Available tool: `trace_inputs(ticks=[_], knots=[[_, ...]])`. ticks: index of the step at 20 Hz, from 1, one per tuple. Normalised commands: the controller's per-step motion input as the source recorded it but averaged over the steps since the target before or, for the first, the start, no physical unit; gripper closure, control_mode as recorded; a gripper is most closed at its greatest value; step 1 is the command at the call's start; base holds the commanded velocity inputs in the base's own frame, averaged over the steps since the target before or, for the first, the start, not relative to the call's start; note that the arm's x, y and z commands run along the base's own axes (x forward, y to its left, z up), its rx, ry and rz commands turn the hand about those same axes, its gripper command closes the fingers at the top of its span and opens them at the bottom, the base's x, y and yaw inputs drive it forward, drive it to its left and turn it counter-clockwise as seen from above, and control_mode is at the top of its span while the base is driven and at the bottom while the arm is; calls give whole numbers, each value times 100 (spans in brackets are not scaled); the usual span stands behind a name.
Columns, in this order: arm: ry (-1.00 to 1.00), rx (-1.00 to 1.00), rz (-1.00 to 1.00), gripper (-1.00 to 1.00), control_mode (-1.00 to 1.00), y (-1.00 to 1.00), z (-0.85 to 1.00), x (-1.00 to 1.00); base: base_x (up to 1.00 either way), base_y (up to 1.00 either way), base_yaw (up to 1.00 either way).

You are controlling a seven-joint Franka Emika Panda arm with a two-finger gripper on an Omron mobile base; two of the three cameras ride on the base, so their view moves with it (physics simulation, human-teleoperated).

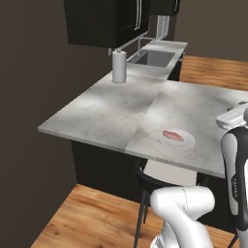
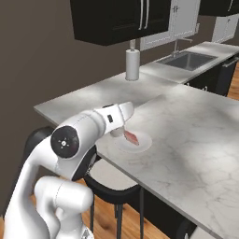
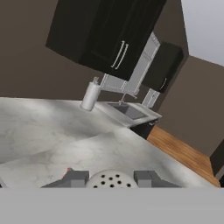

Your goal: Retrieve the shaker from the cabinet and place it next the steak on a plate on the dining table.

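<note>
Tall pale cylinder (image 1: 119,66) far left on the counter, under the closed cabinet (image 1: 106,22). Steak (image 1: 173,136) on the plate (image 1: 186,143) near the dining table (image 1: 101,114) front edge; bare marble all round. Gripper (image 3: 112,178) clamps the shaker (image 3: 112,180), its perforated cap half cut off low in the hand view, up in the air to one side of the plate.

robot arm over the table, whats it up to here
The arm's gripper has a small white shaker with a holed cap clamped between its fingertips. The hand is well above the marble table, away from the white plate that holds the steak. The black cabinet on the wall behind is shut. The shaker does not touch the table.
</note>
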Motion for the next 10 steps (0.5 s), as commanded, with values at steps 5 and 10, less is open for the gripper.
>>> trace_inputs(ticks=[5, 10], knots=[[19, 39, 4, 100, -100, -32, -10, 26, 0, 0, 0], [18, 35, 9, 100, -100, -26, 0, 33, 0, 0, 0]])
